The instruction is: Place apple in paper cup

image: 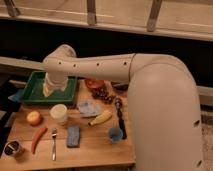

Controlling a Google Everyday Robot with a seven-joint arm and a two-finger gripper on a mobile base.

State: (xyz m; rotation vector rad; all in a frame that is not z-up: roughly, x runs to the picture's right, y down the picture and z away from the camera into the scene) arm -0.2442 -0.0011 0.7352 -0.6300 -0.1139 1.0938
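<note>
The apple [34, 118], small, round and yellow-orange, lies on the wooden table [95, 150] near its left edge. The white paper cup [59, 113] stands upright just right of the apple, a small gap between them. My white arm reaches in from the right and bends down over the green tray [30, 95]. My gripper [49, 89] hangs at the arm's end above the tray's right part, behind and above the cup and apple. It touches neither.
A red-orange chili [38, 138], a fork [53, 145], a metal cup [13, 148], a blue-grey sponge [74, 136], a banana [101, 118], a small blue cup [115, 134], a black utensil [120, 116], a blue cloth [89, 107], dark grapes [104, 93] and a red bowl [93, 83] lie around the table.
</note>
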